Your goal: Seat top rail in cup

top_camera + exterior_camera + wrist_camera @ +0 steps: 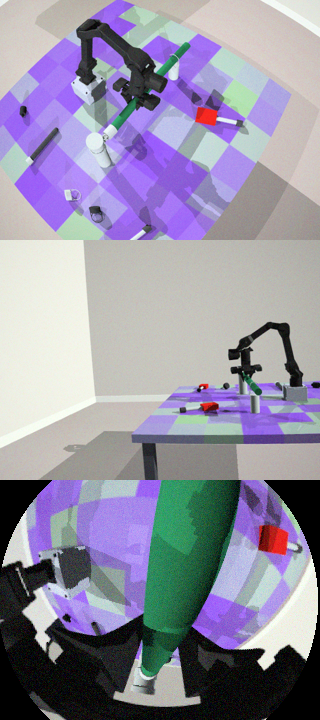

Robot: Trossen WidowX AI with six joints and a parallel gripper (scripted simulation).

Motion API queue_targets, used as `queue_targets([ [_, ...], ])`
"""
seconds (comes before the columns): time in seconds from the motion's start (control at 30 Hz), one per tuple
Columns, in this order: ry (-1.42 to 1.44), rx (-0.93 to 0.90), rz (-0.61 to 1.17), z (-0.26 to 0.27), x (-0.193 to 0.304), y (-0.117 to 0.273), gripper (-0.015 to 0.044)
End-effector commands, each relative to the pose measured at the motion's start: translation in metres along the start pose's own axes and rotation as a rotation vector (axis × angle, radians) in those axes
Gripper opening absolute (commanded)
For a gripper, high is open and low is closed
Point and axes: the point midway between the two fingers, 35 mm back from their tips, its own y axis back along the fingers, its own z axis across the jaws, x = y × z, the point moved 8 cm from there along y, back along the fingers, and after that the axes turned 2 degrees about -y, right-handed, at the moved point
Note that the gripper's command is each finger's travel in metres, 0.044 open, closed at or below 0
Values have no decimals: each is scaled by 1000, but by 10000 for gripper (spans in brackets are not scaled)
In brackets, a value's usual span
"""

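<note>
We have black two-finger gripper (136,100) (245,374) (162,618) clamped on long green cylindrical rail (126,112) (252,385) (190,555). Rail's near end meets white cylindrical cup (110,131) (143,684) beside thick white round-capped post (101,156) (242,384); seating depth, we cannot tell. Other end passes through thin white wire loop (177,62) above short white cylindrical post (173,72) (255,404).

The fingers (136,101) (245,376) point down, closed around something.
</note>
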Motion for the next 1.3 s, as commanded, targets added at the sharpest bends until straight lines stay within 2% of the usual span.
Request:
queue_targets([
  [0.0,0,0,1,0,0,0,0],
  [1.27,-2,-3,6,0,-2,1,0],
])
